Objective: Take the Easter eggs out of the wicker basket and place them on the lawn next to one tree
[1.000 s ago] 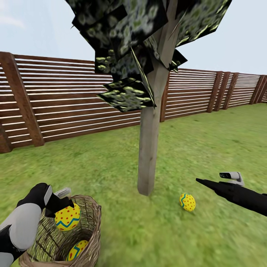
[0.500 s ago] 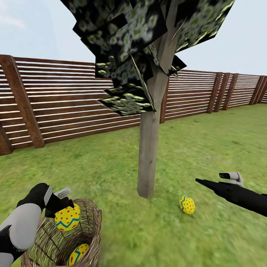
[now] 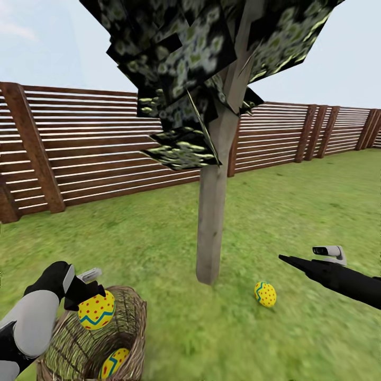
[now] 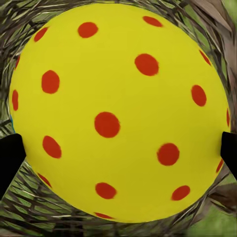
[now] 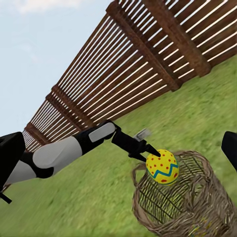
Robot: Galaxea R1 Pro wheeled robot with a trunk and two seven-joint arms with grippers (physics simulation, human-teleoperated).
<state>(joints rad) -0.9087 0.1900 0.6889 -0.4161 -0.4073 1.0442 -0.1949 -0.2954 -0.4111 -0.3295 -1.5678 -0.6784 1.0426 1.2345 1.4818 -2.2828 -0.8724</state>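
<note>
My left gripper (image 3: 94, 292) is shut on a yellow Easter egg (image 3: 96, 310) with red dots and a blue zigzag, held just above the rim of the wicker basket (image 3: 131, 323). The same egg (image 4: 118, 113) sits between both black fingertips (image 4: 7, 153) in the left wrist view. A second egg (image 3: 114, 362) lies inside the basket. A third egg (image 3: 265, 294) rests on the lawn (image 3: 296, 211) to the right of the tree (image 3: 211, 227) trunk's base. My right gripper (image 3: 287, 259) hovers open over the grass, right of that egg, holding nothing.
A brown slatted fence (image 3: 95, 148) runs behind the tree and along the right. Dark speckled foliage (image 3: 185, 79) hangs low over the trunk. The right wrist view looks back at my left arm (image 5: 74, 148), the held egg (image 5: 162, 167) and the basket (image 5: 197, 212).
The whole head picture has slid down slightly, so the camera moved. The held egg now stands a little higher over the basket's rim. Both grippers keep their states.
</note>
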